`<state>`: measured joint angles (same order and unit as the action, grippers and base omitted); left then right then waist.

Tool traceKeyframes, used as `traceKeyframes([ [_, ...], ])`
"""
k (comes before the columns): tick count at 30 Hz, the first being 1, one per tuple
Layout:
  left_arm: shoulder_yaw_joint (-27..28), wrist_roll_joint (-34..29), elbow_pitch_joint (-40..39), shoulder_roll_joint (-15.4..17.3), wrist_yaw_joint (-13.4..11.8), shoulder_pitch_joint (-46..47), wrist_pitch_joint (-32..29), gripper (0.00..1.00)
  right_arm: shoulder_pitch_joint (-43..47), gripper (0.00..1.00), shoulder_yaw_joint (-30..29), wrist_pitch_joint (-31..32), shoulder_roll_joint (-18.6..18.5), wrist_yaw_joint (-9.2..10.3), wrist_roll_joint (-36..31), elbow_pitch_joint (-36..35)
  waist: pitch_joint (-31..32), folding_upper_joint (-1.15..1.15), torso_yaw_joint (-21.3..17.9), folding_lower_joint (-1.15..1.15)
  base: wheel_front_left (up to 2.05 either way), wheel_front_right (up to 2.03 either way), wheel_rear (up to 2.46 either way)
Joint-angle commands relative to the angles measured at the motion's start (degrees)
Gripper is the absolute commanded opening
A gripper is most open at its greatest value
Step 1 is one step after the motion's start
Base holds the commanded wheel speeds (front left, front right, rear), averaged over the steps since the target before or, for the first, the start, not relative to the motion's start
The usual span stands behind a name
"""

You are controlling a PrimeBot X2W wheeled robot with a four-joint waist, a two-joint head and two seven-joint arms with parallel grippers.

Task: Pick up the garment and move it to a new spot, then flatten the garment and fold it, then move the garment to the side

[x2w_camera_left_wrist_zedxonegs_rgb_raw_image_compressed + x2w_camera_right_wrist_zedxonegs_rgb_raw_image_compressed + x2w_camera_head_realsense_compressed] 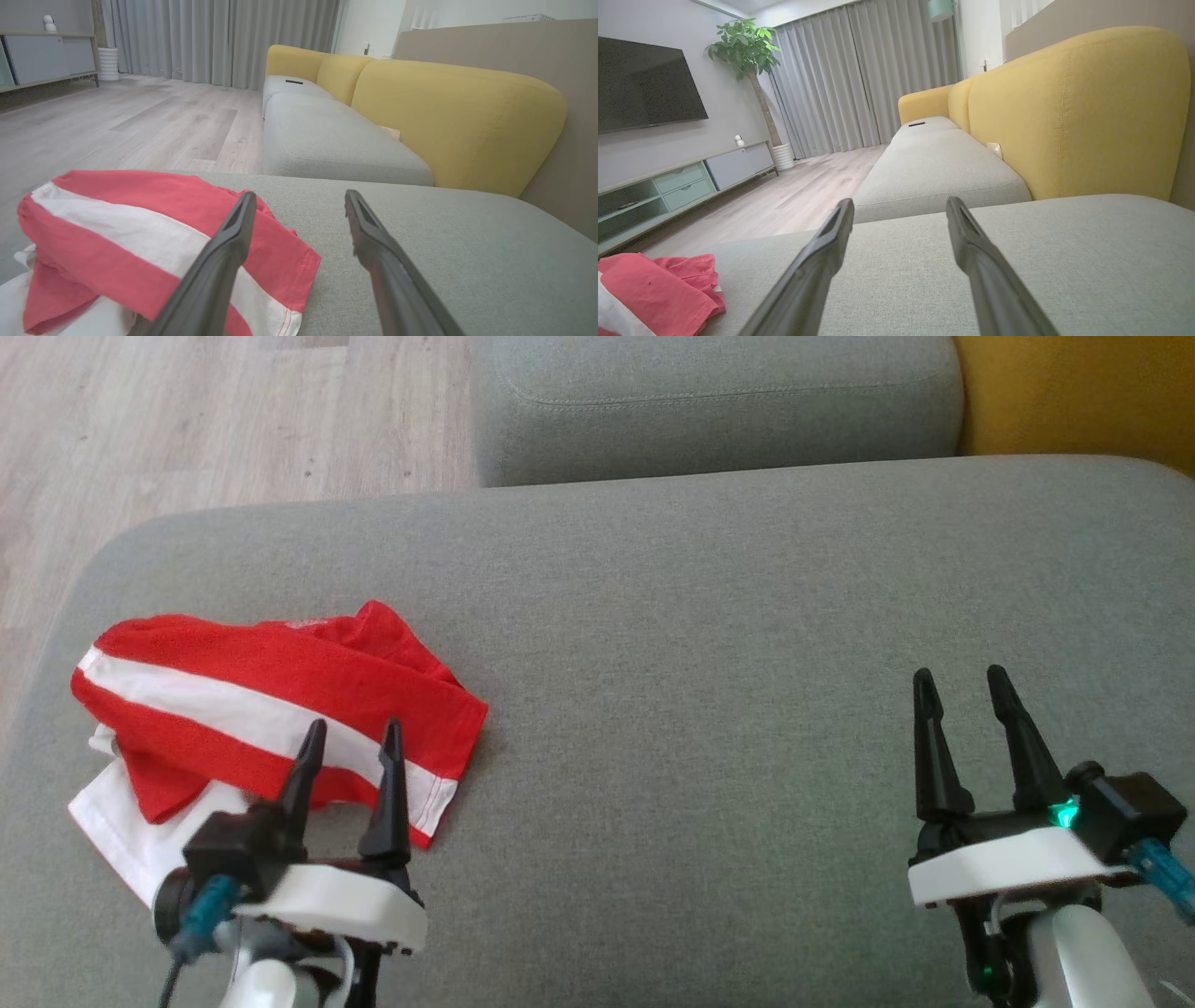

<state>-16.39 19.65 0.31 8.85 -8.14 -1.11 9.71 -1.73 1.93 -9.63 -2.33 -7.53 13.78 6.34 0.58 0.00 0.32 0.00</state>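
Garment (271,709), red-and-white striped, crumpled heap

Left: your black two-fingered left gripper (355,728), spread wide.
Right: your black two-fingered right gripper (960,677), spread alike.

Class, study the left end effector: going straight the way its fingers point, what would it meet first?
Probably the red-and-white garment: one finger of the open left end effector lines up with its edge, the other with bare grey cushion. Its height above the cloth is unclear, so it might skim over.
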Motion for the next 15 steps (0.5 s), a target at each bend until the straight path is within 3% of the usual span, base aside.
traceKeyframes([
  [1,0.24,-2.85,-2.57,1.56,-1.23,2.15,1.14,1.0,-1.79,1.0,1.71,-1.18,-0.46,0.03,-2.93,-2.87,-0.03,0.0,0.0,0.0,0.0,0.0,0.0],
  [10,-2.98,-8.08,-3.14,2.96,-4.14,2.43,2.65,1.0,-1.44,1.0,2.87,-2.7,-0.49,0.04,-10.29,-3.5,0.08,0.0,0.05,0.0,0.0,0.0,0.0],
  [15,-2.96,-8.0,-3.81,1.99,-3.08,1.98,3.31,1.0,-1.36,1.0,3.17,-3.37,-0.5,0.04,-12.45,-3.93,0.17,0.0,0.15,0.0,0.0,0.0,0.0],
])
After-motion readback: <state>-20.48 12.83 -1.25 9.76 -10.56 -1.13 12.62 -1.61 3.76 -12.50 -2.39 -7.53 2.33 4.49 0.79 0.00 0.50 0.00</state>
